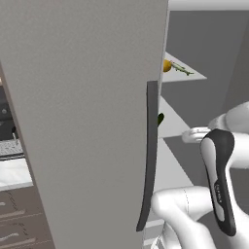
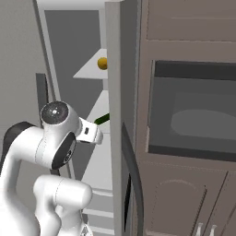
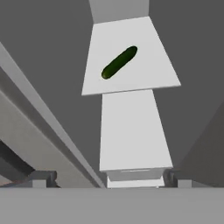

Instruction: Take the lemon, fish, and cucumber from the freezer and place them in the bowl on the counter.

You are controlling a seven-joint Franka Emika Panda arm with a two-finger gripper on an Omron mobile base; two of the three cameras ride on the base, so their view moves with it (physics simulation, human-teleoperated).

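Note:
The freezer stands open, its broad grey door close in front on the left. On an upper pale shelf lie the lemon and, beside it, the slim fish. One shelf lower lies the dark green cucumber, its tip peeking past the door edge. My gripper is open and empty. It points into the freezer, well short of the cucumber. The bowl is out of view. A strip of the marble counter shows at far left.
The door's long dark handle hangs just left of my arm. A second grey door edge bounds the opening on the right. Beyond it, a dark oven window sits in brown cabinetry. A bare lower shelf lies under the cucumber's shelf.

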